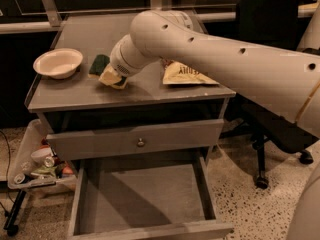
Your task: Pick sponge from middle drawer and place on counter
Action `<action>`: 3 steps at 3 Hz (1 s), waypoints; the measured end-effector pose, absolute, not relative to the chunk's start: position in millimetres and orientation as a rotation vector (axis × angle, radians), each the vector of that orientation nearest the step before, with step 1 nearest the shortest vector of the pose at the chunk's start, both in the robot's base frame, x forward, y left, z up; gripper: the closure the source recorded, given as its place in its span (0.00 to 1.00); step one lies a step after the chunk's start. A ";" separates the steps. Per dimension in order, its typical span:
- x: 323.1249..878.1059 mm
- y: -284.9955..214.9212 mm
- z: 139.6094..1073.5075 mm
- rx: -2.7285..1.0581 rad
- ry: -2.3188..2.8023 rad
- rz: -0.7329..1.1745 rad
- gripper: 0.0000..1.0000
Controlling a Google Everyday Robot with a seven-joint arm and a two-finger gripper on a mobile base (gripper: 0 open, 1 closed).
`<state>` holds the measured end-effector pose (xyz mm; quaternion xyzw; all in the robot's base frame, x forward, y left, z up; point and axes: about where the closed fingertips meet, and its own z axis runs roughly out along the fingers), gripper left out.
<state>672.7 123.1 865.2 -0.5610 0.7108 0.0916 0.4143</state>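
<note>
The sponge (98, 64) shows its dark green face at the front left of the counter (75, 96), just right of the bowl. My gripper (113, 78) sits at the end of the big white arm, low over the counter, right against the sponge's near right side and holding it. Whether the sponge touches the counter top cannot be told. The middle drawer (145, 199) is pulled out below, its flat grey floor bare.
A white bowl (58, 62) stands at the counter's left. A brown-and-yellow chip bag (185, 74) lies at its right. The drawer front with a round knob (140, 142) is closed. A cluttered tray (37, 166) sits at lower left; an office chair (270, 84) at right.
</note>
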 end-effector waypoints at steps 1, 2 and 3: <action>672.7 123.1 865.2 -1.410 1.786 0.230 0.59; 672.7 123.1 865.2 -1.410 1.786 0.230 0.35; 672.7 123.1 865.2 -1.410 1.786 0.230 0.11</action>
